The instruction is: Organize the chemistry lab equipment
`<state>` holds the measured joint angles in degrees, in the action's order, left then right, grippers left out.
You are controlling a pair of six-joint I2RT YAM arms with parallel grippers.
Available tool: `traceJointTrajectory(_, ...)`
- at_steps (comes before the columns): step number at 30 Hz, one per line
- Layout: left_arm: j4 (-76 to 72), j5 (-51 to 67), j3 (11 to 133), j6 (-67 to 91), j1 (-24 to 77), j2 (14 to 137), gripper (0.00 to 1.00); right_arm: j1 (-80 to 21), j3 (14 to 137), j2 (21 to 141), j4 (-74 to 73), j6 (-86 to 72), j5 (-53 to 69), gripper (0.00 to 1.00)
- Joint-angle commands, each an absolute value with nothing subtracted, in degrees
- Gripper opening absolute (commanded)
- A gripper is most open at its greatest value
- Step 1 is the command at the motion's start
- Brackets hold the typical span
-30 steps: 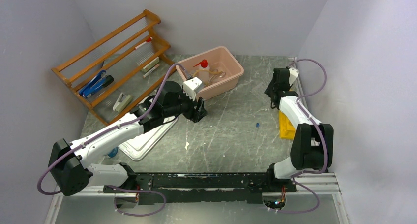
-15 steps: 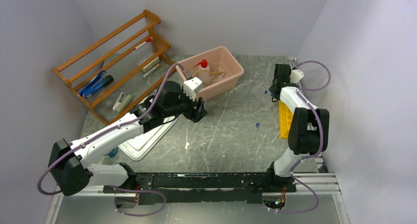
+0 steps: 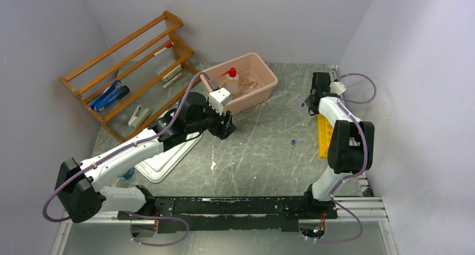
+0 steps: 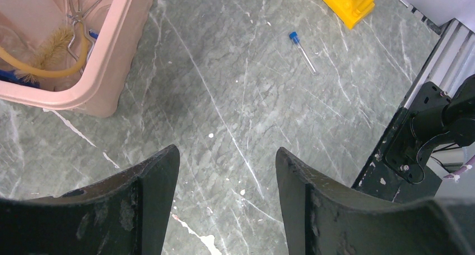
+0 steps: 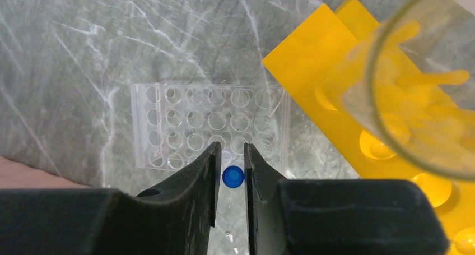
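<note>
With the yellow tube rack (image 5: 311, 64) right of my right gripper (image 5: 231, 154) and a clear well plate (image 5: 185, 120) just past its tips, I fear the blue-capped tube (image 5: 233, 176) clamped there could tilt and miss a hole, while my left gripper (image 4: 226, 154) gapes empty.

Yellow tube rack (image 3: 324, 136) flat on worktop (image 4: 224, 109), right side. One blue-capped clear tube (image 4: 302, 52) lies loose mid-worktop. Second tube (image 5: 233, 176) pinched between right fingers (image 5: 187, 196), cap toward wrist camera. Red-capped squeeze bottle (image 3: 231, 75), tan tubing (image 4: 33, 71) and metal tongs (image 4: 84, 11) inside pink tub (image 4: 109, 70).
</note>
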<state>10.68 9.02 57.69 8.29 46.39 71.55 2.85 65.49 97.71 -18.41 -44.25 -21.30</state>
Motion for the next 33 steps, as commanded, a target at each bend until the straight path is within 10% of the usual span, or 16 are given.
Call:
traceJointTrajectory(1, 9.42, 8.19, 57.7, 7.82, 46.32, 71.71, 0.67, 3.25, 67.95, 97.81, -20.37, -46.63, -19.42, 0.25)
traceJointTrajectory(33, 9.34, 8.1, 57.44, 7.64, 46.27, 71.72, 0.67, 3.25, 65.37, 93.9, -19.86, -44.77, -13.11, 0.23)
